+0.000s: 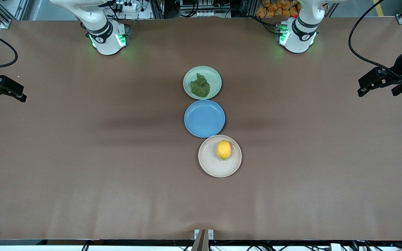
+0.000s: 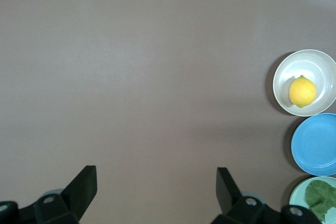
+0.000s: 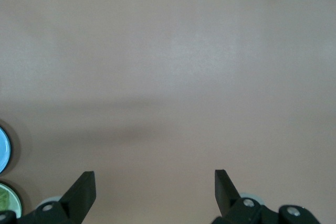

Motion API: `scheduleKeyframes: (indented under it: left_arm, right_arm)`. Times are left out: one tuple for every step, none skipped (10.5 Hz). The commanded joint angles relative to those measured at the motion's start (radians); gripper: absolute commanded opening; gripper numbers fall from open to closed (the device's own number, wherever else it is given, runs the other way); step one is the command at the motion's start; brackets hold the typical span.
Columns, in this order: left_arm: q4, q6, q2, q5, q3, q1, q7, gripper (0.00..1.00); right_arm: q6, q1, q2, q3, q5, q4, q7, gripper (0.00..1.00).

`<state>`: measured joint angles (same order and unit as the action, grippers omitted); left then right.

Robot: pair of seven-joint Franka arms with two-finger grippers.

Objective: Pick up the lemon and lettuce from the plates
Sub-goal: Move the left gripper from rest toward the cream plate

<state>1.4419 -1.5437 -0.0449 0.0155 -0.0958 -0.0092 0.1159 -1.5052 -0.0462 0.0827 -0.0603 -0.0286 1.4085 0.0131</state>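
Note:
The lemon (image 1: 224, 149) lies on the beige plate (image 1: 209, 162), the plate nearest the front camera. The lettuce (image 1: 200, 86) lies on the mint green plate (image 1: 215, 75), the plate nearest the robots' bases. My left gripper (image 1: 376, 91) is open and empty over bare table at the left arm's end. My right gripper (image 1: 7, 98) is open and empty over bare table at the right arm's end. The left wrist view shows my left gripper (image 2: 156, 182), the lemon (image 2: 302, 91) and the lettuce (image 2: 321, 195). The right wrist view shows my right gripper (image 3: 155, 184) over bare table.
An empty blue plate (image 1: 204, 118) sits between the two other plates, close to both. The three plates form a row at the middle of the brown table (image 1: 82, 157). Both arm bases stand at the table's edge farthest from the front camera.

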Motion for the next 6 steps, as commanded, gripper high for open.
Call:
scheduleKeyframes:
  left_arm:
    - [0.008, 0.013, 0.016, 0.021, -0.004, 0.005, -0.013, 1.00]
    - [0.008, 0.011, 0.011, 0.017, -0.005, 0.005, -0.009, 1.00]
    - [0.006, 0.013, 0.001, 0.006, -0.007, 0.000, -0.007, 1.00]
    - [0.008, 0.011, -0.025, 0.000, -0.015, -0.012, -0.007, 1.00]
    - [0.006, 0.008, -0.067, 0.000, -0.025, -0.030, -0.004, 1.00]
    - [0.006, -0.025, -0.102, 0.000, -0.038, -0.070, 0.004, 1.00]
  right_arm:
    - [0.011, 0.005, 0.000, 0.005, 0.013, -0.016, -0.004, 1.00]
    - [0.013, 0.003, 0.000, 0.005, 0.013, -0.016, -0.002, 1.00]
    - [0.013, 0.002, 0.002, 0.005, 0.012, -0.014, -0.002, 1.00]
    - [0.017, 0.000, 0.000, 0.005, 0.012, -0.014, -0.002, 1.00]
    - [0.022, 0.000, 0.000, 0.005, 0.012, -0.014, -0.002, 1.00]
    - [0.022, 0.000, 0.000, 0.005, 0.012, -0.014, -0.002, 1.00]
